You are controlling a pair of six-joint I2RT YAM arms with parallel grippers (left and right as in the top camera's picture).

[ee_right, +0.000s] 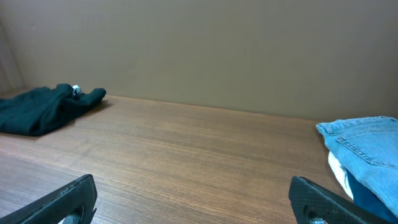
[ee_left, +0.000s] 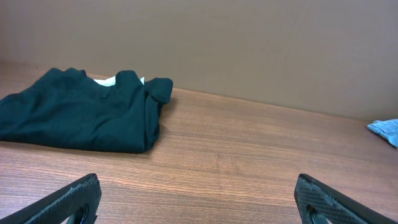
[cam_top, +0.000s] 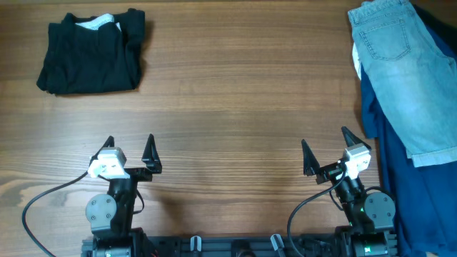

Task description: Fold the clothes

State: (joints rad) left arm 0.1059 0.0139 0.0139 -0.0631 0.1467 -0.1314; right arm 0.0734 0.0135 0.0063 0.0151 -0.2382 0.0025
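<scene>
The pale denim shorts (cam_top: 410,78) are being supported at the far right corner of the table (cam_top: 235,107). They are folded in half lengthwise, back pocket up, with the waistband toward the far edge and a leg hem pointing toward the near edge. They are not being laid on the wood itself. A large dark-blue garment (cam_top: 400,193) is being draped beneath them along the right edge, so the two are being presented as a heap awaiting sorting. Only a lengthwise fold is being shown in the shorts, and the task is being judged as not yet begun.

The left gripper (cam_top: 129,146) and the right gripper (cam_top: 325,143) are both being held raised at the near edge, each with its jaws spread wide and nothing between them. This is being read as a ready stance: nothing is being touched, and the wrist cameras are being aimed across the wood toward the far edge.

A black garment (cam_top: 91,50) is being kept at the far left corner, already folded into a compact square and well apart from the shorts. It is presumably being set aside there so that the middle is available for folding.
</scene>
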